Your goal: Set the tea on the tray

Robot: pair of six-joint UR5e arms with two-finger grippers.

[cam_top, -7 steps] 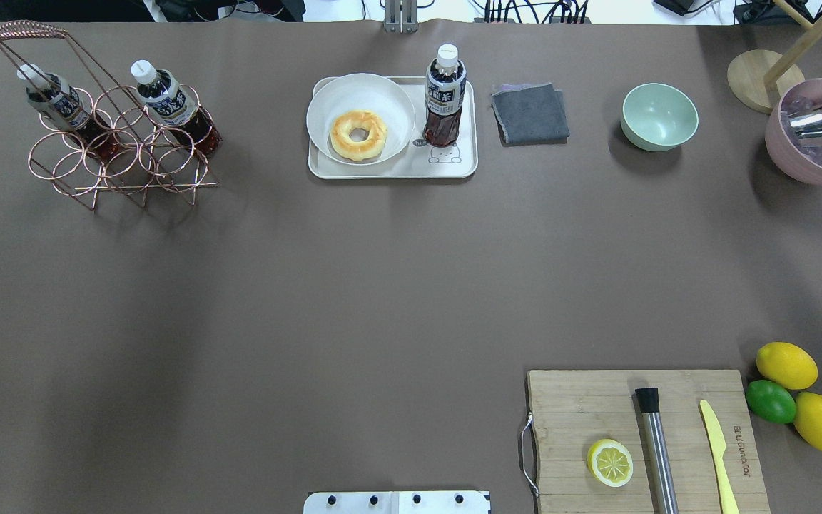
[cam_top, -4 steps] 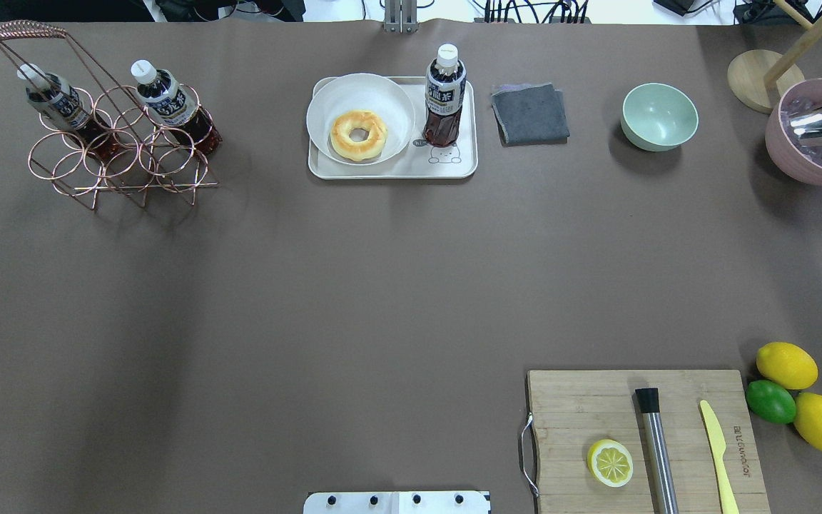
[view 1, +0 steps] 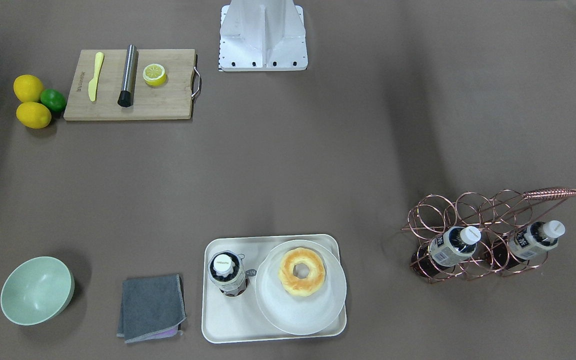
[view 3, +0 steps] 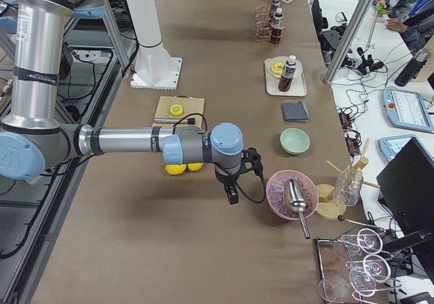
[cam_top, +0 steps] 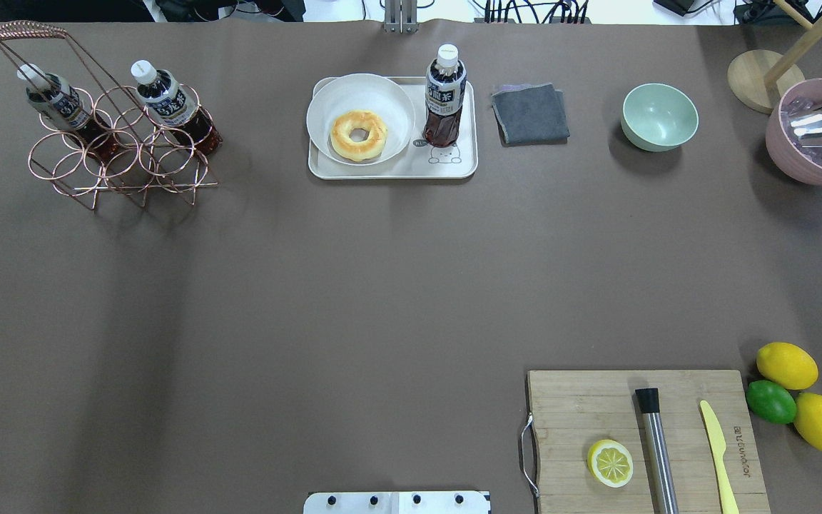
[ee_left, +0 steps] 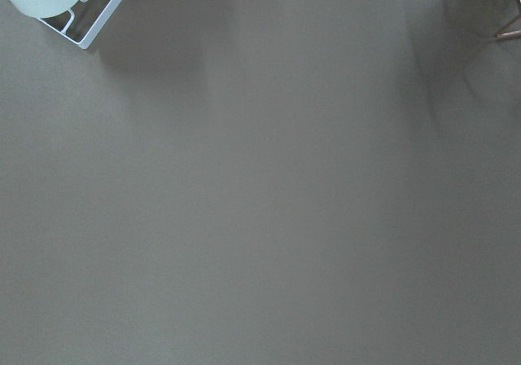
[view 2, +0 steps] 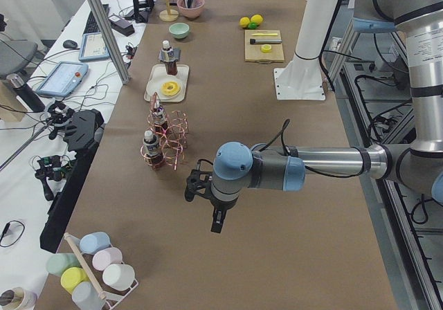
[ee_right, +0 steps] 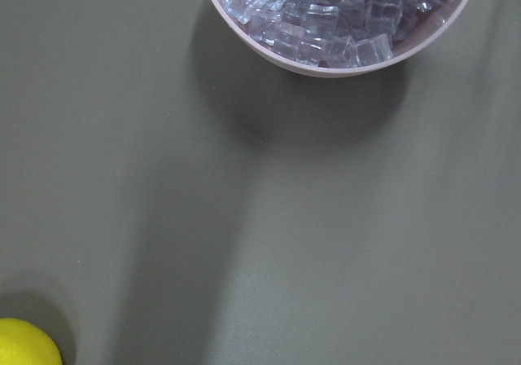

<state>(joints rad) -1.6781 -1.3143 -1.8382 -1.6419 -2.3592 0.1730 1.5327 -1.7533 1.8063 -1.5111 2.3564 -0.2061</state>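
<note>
In the front-facing view the tea [view 1: 226,274] stands upright on the tray [view 1: 228,321], just beside the plate [view 1: 300,312]; overhead, the wire rack [cam_top: 120,163] sits well apart; the side views show the left gripper [view 2: 216,223] and the right gripper [view 3: 232,195], both open.

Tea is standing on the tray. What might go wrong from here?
1. The tea is tall, narrow and upright, squeezed between the plate and the tray rim; a nudge to the tray might topple it.
2. Two alike bottles lean in the rack; a further pass might fetch one, though the task looks done.
</note>
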